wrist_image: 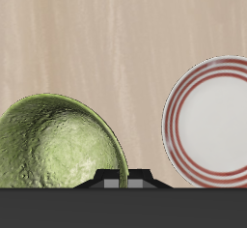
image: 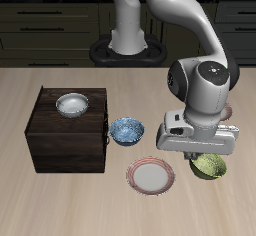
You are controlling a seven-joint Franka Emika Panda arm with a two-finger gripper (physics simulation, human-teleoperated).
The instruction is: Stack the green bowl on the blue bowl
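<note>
Gripper (image: 203, 155) low over green bowl (image: 209, 166), on table's right side; fingers hidden behind white wrist housing in exterior view, only dark body edge in wrist view, so can't tell if spread or clenched. Green bowl (wrist_image: 58, 145) round, yellow-green, mottled bumpy glaze w/ glossy highlights, sitting on pale wood-grain table (image: 60, 200). Just beside it, apart: flat round plate (wrist_image: 208, 122), grey-white centre, concentric red-pink rings at rim. Farther along, blue bowl (image: 126, 130): small, round, blue-white speckled, next to dark wooden box (image: 65, 145) w/ boxy square edges. Plain white-grey bowl (image: 72, 104) on top of box. Smooth white arm shell behind.
</note>
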